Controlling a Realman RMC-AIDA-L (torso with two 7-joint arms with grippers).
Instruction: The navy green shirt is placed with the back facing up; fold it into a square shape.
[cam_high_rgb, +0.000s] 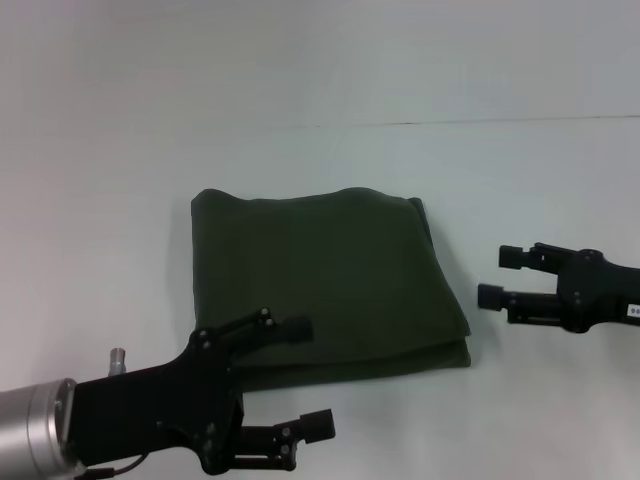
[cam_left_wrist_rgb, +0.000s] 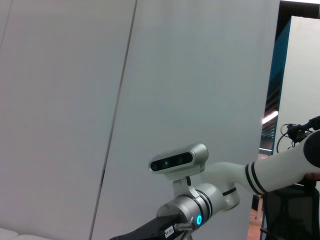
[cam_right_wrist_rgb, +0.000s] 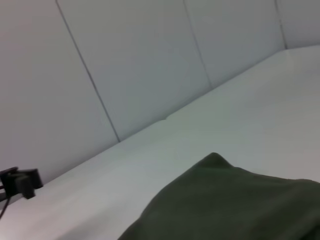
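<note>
The navy green shirt lies folded into a rough square, several layers thick, in the middle of the white table. It also shows in the right wrist view. My left gripper is open and empty at the shirt's near left corner, its upper finger over the fabric edge. My right gripper is open and empty, a short way right of the shirt's right edge and not touching it. The left wrist view shows no shirt.
The table's back edge meets a pale panelled wall. The left wrist view shows that wall and my right arm with its wrist camera. A tip of the left gripper shows in the right wrist view.
</note>
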